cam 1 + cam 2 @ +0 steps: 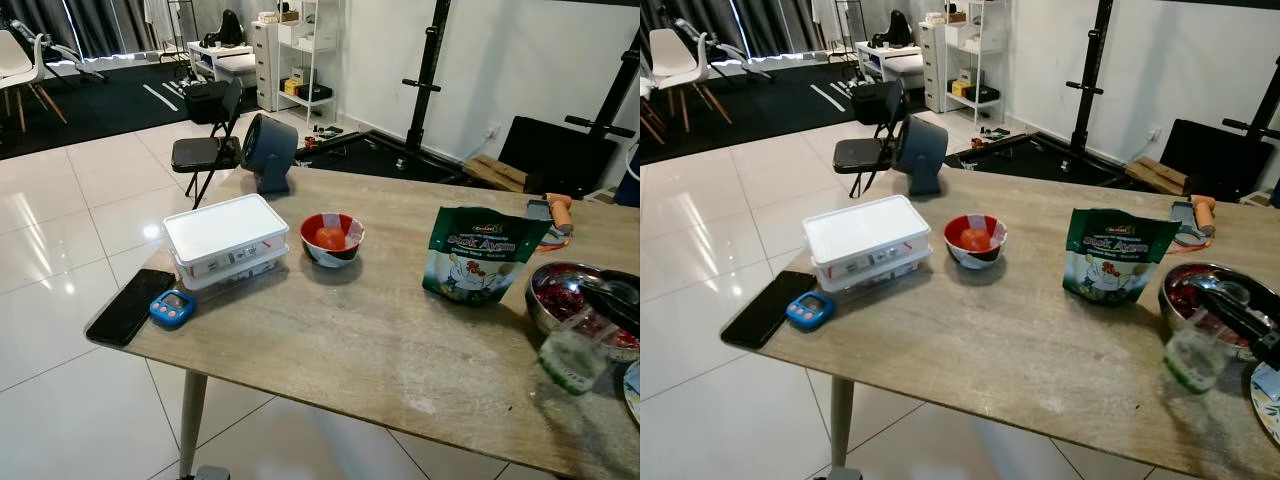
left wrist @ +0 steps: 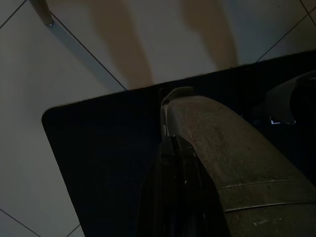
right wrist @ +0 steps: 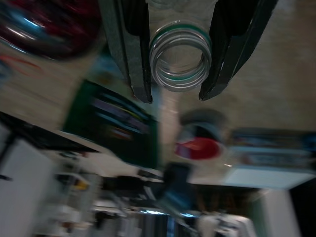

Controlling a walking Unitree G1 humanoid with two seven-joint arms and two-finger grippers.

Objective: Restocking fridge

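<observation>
A clear plastic bottle (image 1: 571,360) with a green band at its neck hangs just above the wooden table (image 1: 330,350) near its right end. My right gripper (image 3: 175,97) is shut on it, one black finger (image 3: 133,49) on each side of its open mouth (image 3: 180,54). Beside it stands a metal bowl (image 1: 560,292) of red food. A green snack pouch (image 1: 478,255) stands upright left of that bowl. Mid-table sits a red-and-white bowl (image 1: 332,240) with something orange inside, and a white lidded box (image 1: 225,240) lies further left. My left gripper (image 2: 182,163) hangs idle in shadow over the floor.
A black phone (image 1: 130,305) and a blue timer (image 1: 172,308) lie at the table's left corner. A small dark fan (image 1: 268,152) stands at the far edge, a folding chair (image 1: 208,140) behind it. An orange-handled tool (image 1: 555,212) lies at the far right.
</observation>
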